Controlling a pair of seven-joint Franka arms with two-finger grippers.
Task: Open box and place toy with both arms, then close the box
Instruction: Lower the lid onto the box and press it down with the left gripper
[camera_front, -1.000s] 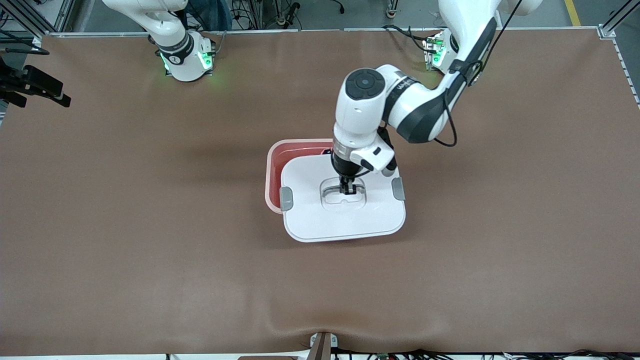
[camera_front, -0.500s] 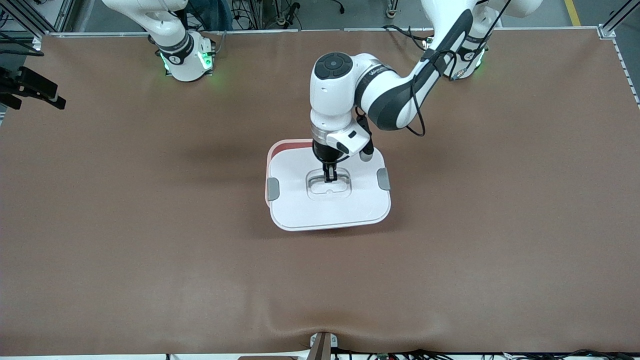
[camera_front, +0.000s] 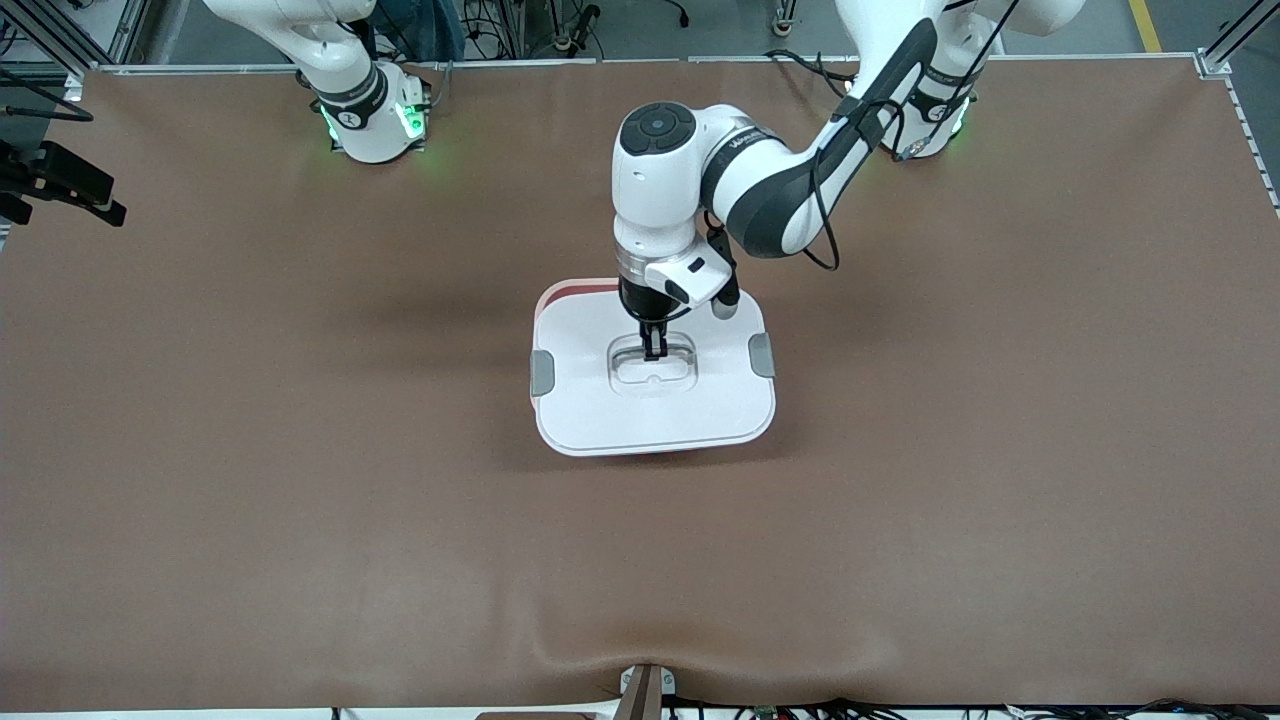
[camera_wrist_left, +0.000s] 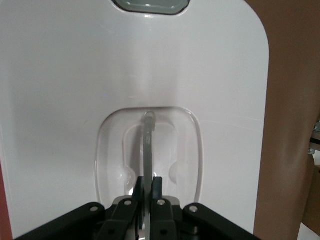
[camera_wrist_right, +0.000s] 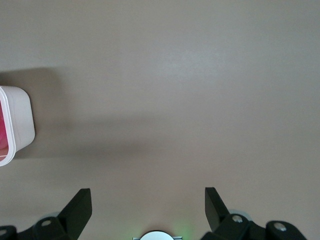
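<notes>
— Well, where does the left pincer (camera_front: 654, 352) stand?
— Mid-counter, fingers (camera_wrist_left: 156, 187) pinched tight on the clear handle (camera_wrist_left: 148, 145) sunk in the white lid (camera_front: 650, 400), which covers nearly all of the pink box (camera_front: 585, 289); only a strip of rim shows toward the robots' bases.

— And the clips?
— One grey clip (camera_front: 542, 373) at each short edge, the second (camera_front: 761, 354) toward the left arm's end.

— The right arm?
— It waits, its right pincer (camera_wrist_right: 150, 207) spread wide above bare brown counter (camera_front: 300, 500), a corner of the box at the edge of its wrist view.
</notes>
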